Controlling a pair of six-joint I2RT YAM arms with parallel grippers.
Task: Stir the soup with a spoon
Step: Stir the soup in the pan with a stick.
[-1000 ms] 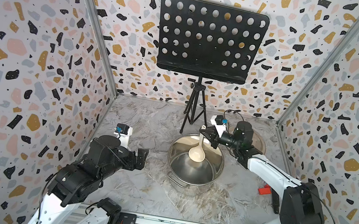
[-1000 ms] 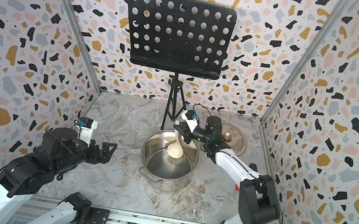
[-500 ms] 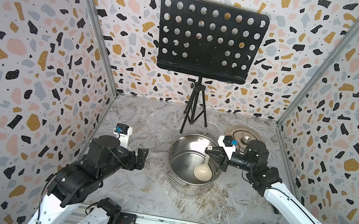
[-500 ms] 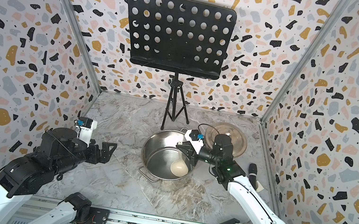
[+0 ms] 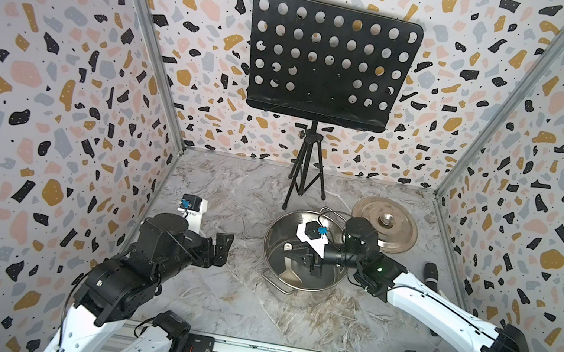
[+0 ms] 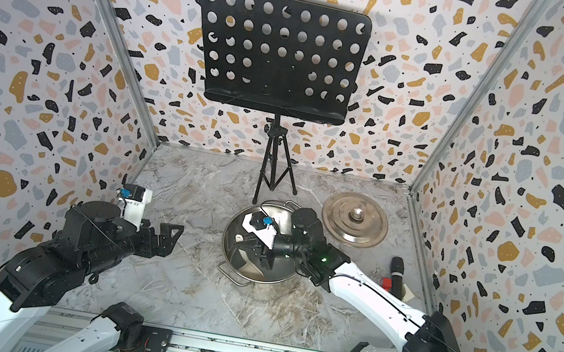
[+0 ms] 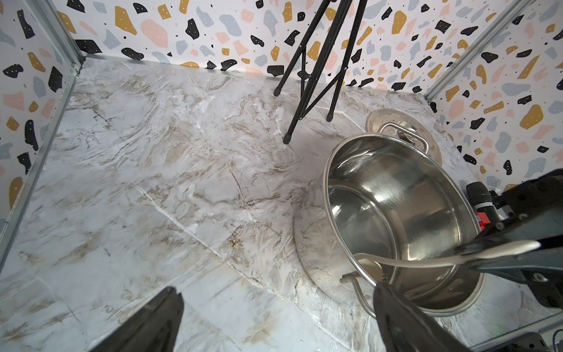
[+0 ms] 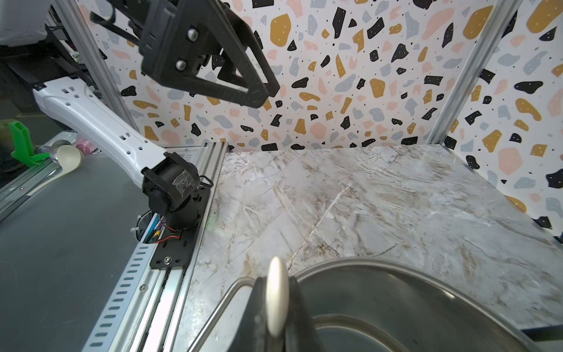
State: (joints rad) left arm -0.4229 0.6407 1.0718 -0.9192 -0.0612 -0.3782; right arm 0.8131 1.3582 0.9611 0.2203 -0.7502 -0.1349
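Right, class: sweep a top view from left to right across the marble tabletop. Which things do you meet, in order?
left gripper → stockpot → lid → black cylinder near the right wall

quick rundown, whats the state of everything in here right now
stockpot, upright, uncovered, no soup visible inside
lid, off the stockpot, flat on the table, knob up
ladle, held by its handle, bowl down inside the stockpot
right gripper, shut on the ladle
left gripper, open, empty, apart from the stockpot
music stand, standing upright
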